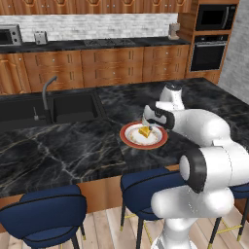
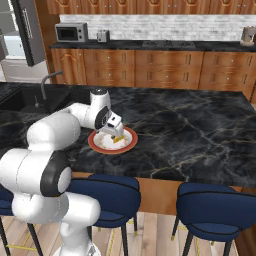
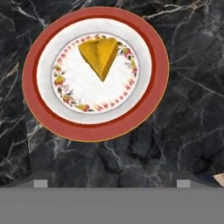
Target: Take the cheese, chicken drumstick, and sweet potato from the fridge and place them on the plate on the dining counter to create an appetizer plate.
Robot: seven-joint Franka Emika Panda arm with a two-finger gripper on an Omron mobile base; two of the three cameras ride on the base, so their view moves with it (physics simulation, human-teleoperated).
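The cheese [image 3: 101,53], a yellow-orange wedge, lies on the white centre of the red-rimmed plate [image 3: 35,87], free of the fingers. The plate [image 1: 127,137] rests on the black marble dining counter [image 1: 73,151]. My gripper [image 1: 148,121] hangs open just above the plate, pointing down, with nothing between its fingers. From the right base view the gripper [image 2: 117,134] sits directly over the cheese [image 2: 117,139] and the plate [image 2: 95,142]. The fridge [image 2: 20,35] stands at the far left with its door open. The chicken drumstick and the sweet potato are out of view.
A sink [image 1: 53,109] with a faucet [image 1: 46,92] is set into the counter left of the plate. Blue stools [image 1: 46,214] [image 2: 220,210] line the near edge. Wooden cabinets [image 1: 112,65] and an oven [image 1: 209,51] stand behind.
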